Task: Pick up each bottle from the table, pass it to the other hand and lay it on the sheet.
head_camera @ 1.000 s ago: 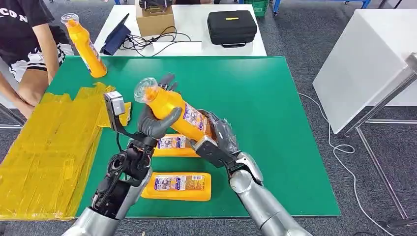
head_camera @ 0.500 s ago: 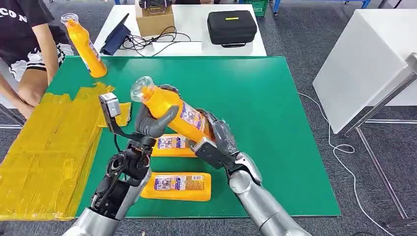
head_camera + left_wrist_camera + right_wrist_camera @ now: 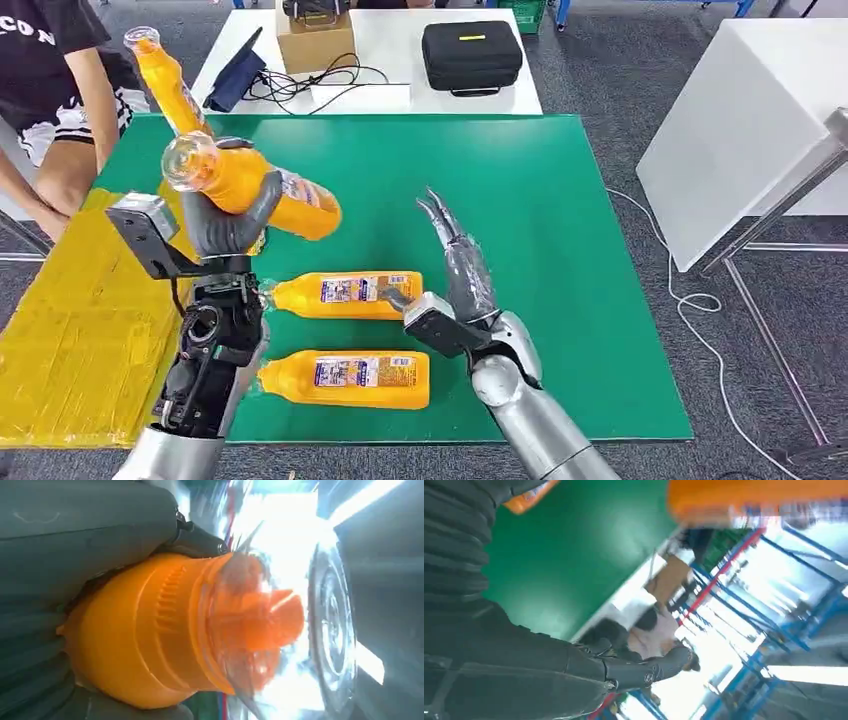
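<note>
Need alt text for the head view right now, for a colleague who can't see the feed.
The left hand holds an orange bottle tilted above the green table, near the yellow sheet. The right hand is open and empty. Two more bottles lie on the table, and another stands at its far left corner.

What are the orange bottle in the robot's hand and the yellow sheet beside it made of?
The held bottle looks like smooth, glossy orange plastic with a clear cap and a printed label; the ribbed neck in the left wrist view suggests moulding. The left hand grips it. The yellow sheet looks like thin, shiny plastic film, judging by its creases and crumpled edge.
</note>
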### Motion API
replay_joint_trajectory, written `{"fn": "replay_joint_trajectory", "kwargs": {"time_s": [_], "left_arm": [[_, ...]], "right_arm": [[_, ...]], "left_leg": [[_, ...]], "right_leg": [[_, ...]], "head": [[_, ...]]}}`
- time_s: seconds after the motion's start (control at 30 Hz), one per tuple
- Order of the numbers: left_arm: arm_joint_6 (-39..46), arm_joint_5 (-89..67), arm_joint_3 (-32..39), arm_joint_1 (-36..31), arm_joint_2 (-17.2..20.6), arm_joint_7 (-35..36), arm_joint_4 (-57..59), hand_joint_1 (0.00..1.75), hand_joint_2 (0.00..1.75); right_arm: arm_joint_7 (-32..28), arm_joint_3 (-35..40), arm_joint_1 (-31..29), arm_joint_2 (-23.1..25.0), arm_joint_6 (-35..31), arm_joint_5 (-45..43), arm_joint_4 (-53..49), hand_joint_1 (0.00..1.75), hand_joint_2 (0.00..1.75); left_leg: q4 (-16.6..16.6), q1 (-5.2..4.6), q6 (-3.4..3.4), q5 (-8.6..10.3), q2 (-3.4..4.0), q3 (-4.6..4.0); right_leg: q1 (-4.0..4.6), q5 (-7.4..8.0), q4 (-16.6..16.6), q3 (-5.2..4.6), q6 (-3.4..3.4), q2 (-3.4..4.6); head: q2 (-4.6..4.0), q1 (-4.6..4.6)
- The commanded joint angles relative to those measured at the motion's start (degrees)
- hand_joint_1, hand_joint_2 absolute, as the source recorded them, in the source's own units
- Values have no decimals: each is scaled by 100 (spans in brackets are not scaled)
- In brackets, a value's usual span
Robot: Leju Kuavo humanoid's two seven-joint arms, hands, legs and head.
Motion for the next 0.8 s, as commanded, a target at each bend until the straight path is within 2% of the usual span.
{"fn": "replay_joint_trajectory", "kwargs": {"time_s": [0.03, 0.1, 0.13, 0.27, 0.33, 0.4, 0.43, 0.47, 0.53, 0.57, 0.6, 0.63, 0.67, 0.7, 0.73, 0.77, 0.8], "left_arm": [[605, -1027, 354, -340, 224, 21, 147, 175, 175], [605, -1027, 354, -340, 224, 21, 147, 175, 175], [602, -1040, 353, -334, 191, 18, 167, 175, 175], [602, -1040, 353, -334, 191, 18, 167, 175, 175], [602, -1040, 353, -334, 191, 18, 167, 175, 175], [602, -1040, 353, -334, 191, 18, 167, 175, 175], [602, -1040, 353, -334, 191, 18, 167, 175, 175], [602, -1040, 353, -334, 191, 18, 167, 175, 175], [1271, -2322, 267, -407, 314, 117, 306, 175, 175], [1832, -3453, 228, -484, 366, 203, 400, 175, 175], [2142, -4637, 397, -523, 325, 291, 385, 175, 175], [2142, -6121, 769, -520, 121, 332, 219, 175, 175], [2142, -7988, 1035, -532, 91, 707, -136, 175, 175], [2142, -8695, 466, -598, 1057, 1569, -5, 175, 175], [2119, -8695, -1376, -1245, 2208, 3132, 982, 175, 175], [1786, -8695, -2272, -1531, 2359, 3617, 1342, 175, 175], [1375, -8695, -3310, -2081, 2691, 4347, 1628, 175, 175]], "right_arm": [[30, 75, 153, -476, -138, 58, -927, 0, 175], [30, 75, 153, -476, -138, 58, -927, 0, 175], [26, 82, 162, -479, -135, 55, -921, 0, 175], [26, 82, 162, -479, -135, 55, -921, 0, 175], [26, 82, 162, -479, -135, 55, -921, 0, 175], [26, 82, 162, -479, -135, 55, -921, 0, 175], [26, 82, 162, -479, -135, 55, -921, 0, 175], [26, 82, 162, -479, -135, 55, -921, 0, 175], [75, 67, 237, -537, -317, 225, -1076, 0, 175], [125, 54, 333, -618, -394, 308, -1300, 0, 175], [188, 52, 386, -687, -427, 388, -1463, 0, 175], [244, 46, 408, -732, -440, 433, -1568, 0, 175], [323, 54, 385, -764, -363, 439, -1647, 0, 175], [356, 75, 315, -774, -299, 433, -1660, 0, 175], [387, 65, 241, -779, -259, 432, -1674, 0, 175], [396, 46, 207, -782, -227, 422, -1695, 0, 175], [284, 26, 135, -772, -243, 409, -1786, 0, 175]], "left_leg": [[-1, 1, -4, -5, -3, 13], [-2, 2, -8, -13, -12, 36], [0, 1, -4, -5, -7, 13], [-2, 1, -4, -4, -1, 12], [-3, 2, -7, -14, -3, 35], [-2, 0, -3, -3, -2, 9], [-3, 2, -8, -17, 2, 39], [-1, 1, -4, -4, -1, 11], [-1, 1, -5, -8, 0, 20], [-2, 0, -4, -3, -6, 11], [-2, 1, -3, -1, -7, 7], [-1, 2, -5, -6, -12, 18], [2, 2, -3, -6, -9, 11], [3, 2, -4, -10, -7, 17], [9, 3, -5, -13, 5, 12], [2, -1, -7, -2, -7, 8], [1, -1, -5, 6, -39, -2]], "right_leg": [[1, -6, -2, 15, 2, -10], [3, -17, -4, 42, 2, -21], [1, -5, -3, 17, 2, -9], [1, -5, -3, 14, 1, -7], [3, -15, -6, 39, 1, -13], [0, -3, -3, 11, 1, -4], [2, -16, -6, 41, 2, -7], [1, -4, -3, 13, 1, -5], [2, -8, -3, 22, 1, -6], [1, -4, -3, 13, 1, -10], [1, -3, -3, 9, 1, -10], [3, -9, -4, 23, 2, -18], [2, -8, -1, 14, 2, -14], [3, -11, -1, 20, 3, -14], [4, -10, 5, 10, 3, -1], [-1, -6, 7, 5, -2, -9], [-1, -8, 6, 9, -1, -38]], "head": [[0, 0], [0, 0], [0, 2], [0, 0], [0, 2], [0, 2], [0, 0], [0, 2], [0, 0], [0, 0], [0, 2], [0, 2], [0, 0], [0, 0], [0, 0], [0, 2], [0, 2]]}}
